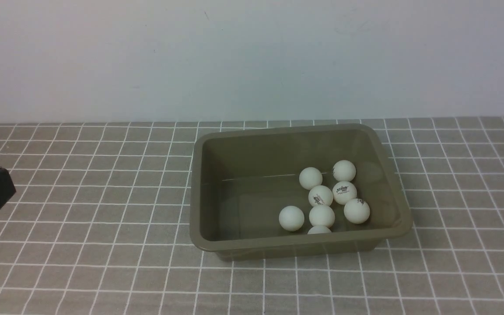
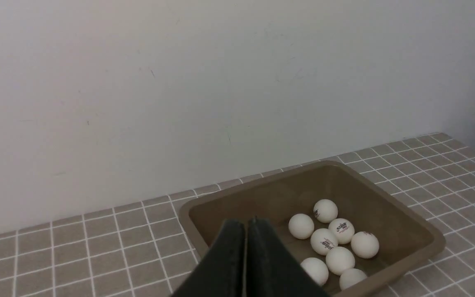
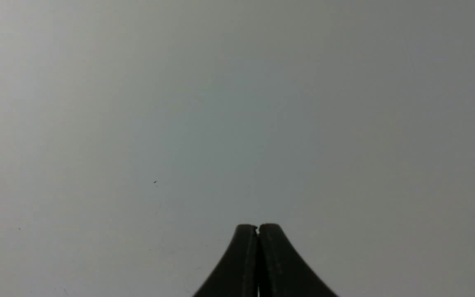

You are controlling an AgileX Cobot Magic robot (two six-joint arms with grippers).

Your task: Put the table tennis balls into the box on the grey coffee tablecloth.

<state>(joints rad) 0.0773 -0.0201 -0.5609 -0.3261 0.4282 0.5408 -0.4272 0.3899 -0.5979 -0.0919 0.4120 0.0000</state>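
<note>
Front view shows all eight matte white table tennis balls, some with small dark or red printed logos, clustered toward the right side of the olive-brown box, a rounded-corner tub with a flared rim and sloping walls. It sits on the grey coffee tablecloth, grey-brown with a grid of thin white lines, which runs back to a plain pale wall. Both the left gripper and the right gripper are pressed closed with nothing between their fingers, the right one facing only the wall.
</note>
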